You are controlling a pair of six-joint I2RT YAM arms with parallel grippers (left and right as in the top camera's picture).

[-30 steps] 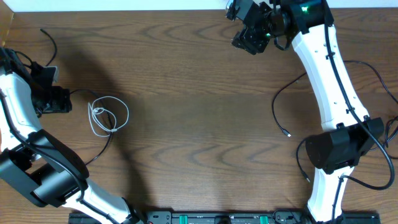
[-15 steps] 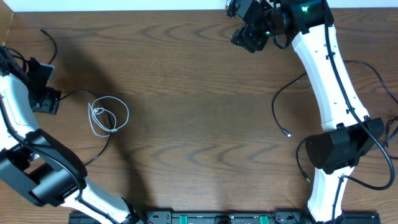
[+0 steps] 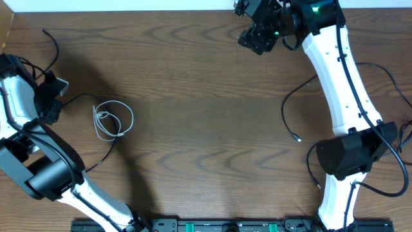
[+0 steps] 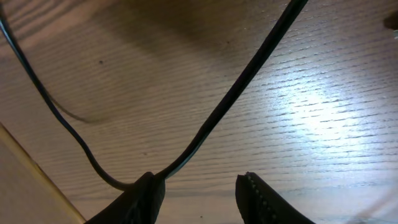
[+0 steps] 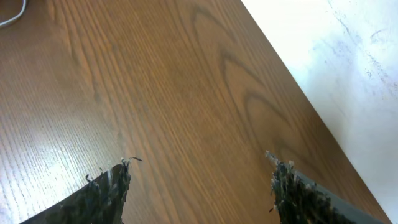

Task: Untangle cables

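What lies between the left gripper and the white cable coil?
In the overhead view, a thin black cable arcs from beside the left gripper to the white cable coil; otherwise that stretch of table is bare wood.

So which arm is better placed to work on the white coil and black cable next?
Left. The left jaws, open, sit right by the black cable that runs into the coiled white cable. The right jaws are open over bare table at the far edge, away from both.
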